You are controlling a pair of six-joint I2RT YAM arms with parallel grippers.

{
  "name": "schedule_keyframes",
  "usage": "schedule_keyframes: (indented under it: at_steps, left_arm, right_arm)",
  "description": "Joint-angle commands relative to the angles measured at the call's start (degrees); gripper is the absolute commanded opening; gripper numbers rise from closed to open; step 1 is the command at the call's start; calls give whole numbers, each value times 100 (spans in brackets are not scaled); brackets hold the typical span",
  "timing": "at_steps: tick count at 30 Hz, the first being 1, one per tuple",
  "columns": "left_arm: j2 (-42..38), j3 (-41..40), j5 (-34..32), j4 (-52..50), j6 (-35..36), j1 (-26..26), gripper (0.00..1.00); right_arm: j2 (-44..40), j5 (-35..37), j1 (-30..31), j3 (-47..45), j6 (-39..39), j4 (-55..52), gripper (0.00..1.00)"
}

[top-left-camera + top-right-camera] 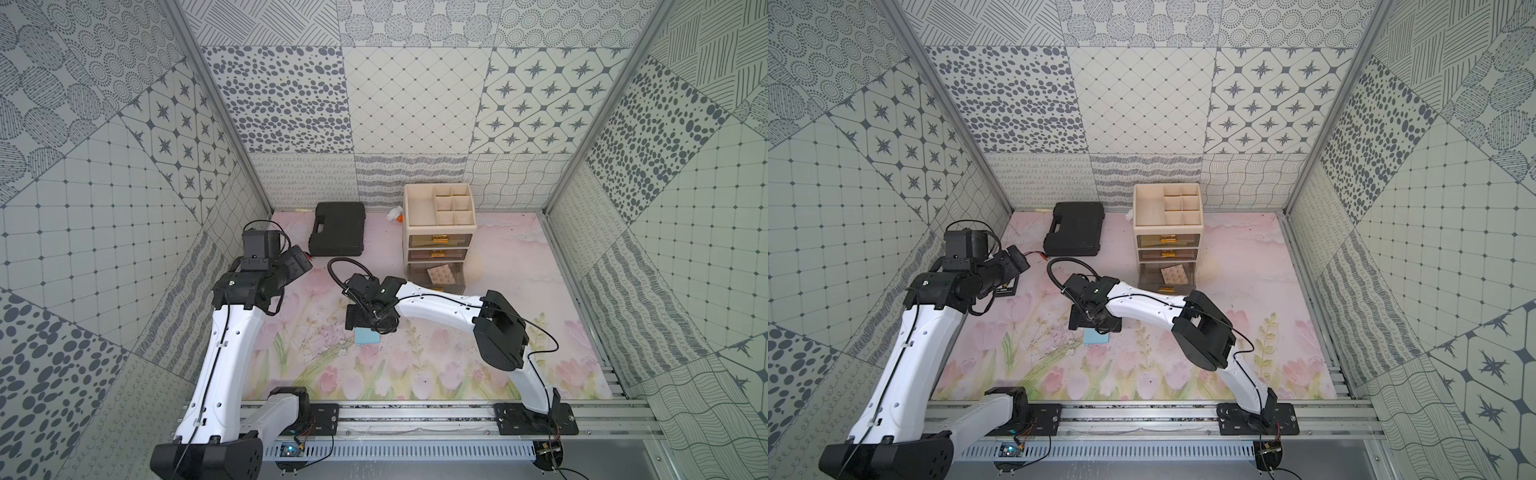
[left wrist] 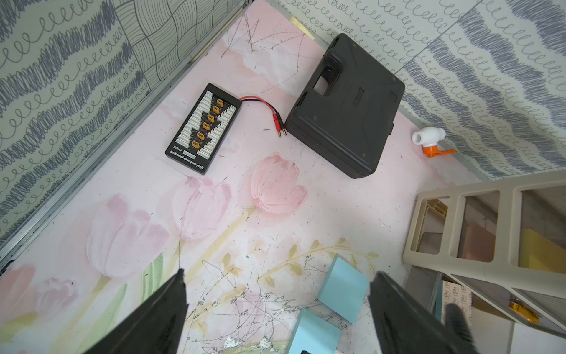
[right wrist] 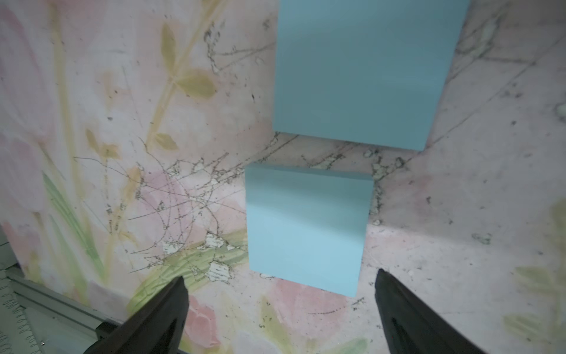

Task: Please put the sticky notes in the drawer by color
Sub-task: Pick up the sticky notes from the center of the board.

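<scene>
Two light blue sticky notes (image 3: 306, 230) (image 3: 361, 70) lie flat on the floral mat, close together. My right gripper (image 3: 280, 275) hangs open just above the nearer one, with nothing between its fingers. In both top views that gripper (image 1: 365, 322) (image 1: 1092, 324) covers most of them and only one blue note (image 1: 367, 336) (image 1: 1096, 336) shows. The cream drawer (image 1: 439, 232) (image 1: 1167, 226) stands behind, its bottom drawer pulled out with a patterned sheet (image 1: 440, 273) inside. My left gripper (image 2: 280, 272) is open and empty, off to the left. It sees both blue notes (image 2: 343, 289) (image 2: 315, 334).
A black plastic case (image 1: 337, 235) (image 2: 346, 104) lies at the back left. A black charging board (image 2: 203, 128) with red leads lies near the left wall. A white and orange valve (image 2: 428, 141) sits just left of the cabinet (image 2: 428, 254). Patterned walls close three sides.
</scene>
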Motion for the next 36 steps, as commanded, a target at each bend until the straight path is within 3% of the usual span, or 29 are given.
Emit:
schedule_keyframes:
  at_steps: [1, 22, 36]
  left_arm:
    - [-205, -34, 261, 38, 95, 93, 96]
    - [-315, 30, 338, 36, 263, 101, 96]
    - [-343, -41, 384, 101, 334, 103, 96]
  right_arm:
    - [184, 342, -3, 353, 138, -481, 99]
    - [1193, 932, 24, 1508, 51, -1239, 99]
    - [1640, 696, 41, 1963, 33, -1317, 99]
